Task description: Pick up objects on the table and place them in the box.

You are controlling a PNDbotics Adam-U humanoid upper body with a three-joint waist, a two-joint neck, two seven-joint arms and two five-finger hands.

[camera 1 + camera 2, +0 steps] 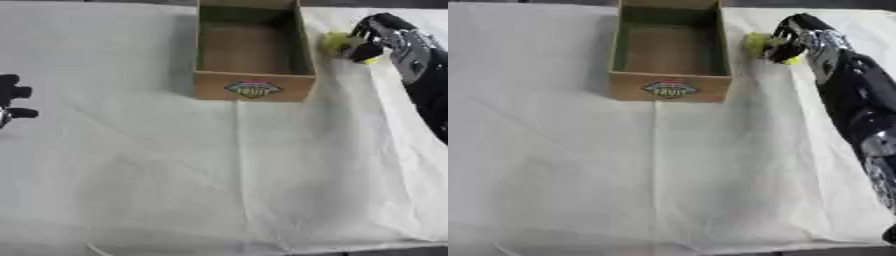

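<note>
A wide white cloth [175, 170] covers the table and fills nearly the whole of both views. It is creased: one long fold runs down the middle of the sheet toward the near edge, and fainter slanting wrinkles cross its left half. Along the near edge the cloth ends in an uneven hem, and beyond it a narrow strip of dark grey surface [815, 251] shows at the bottom right corner. A similar thin band of dark background [376, 3] shows along the top edge, behind the far side of the cloth.
</note>
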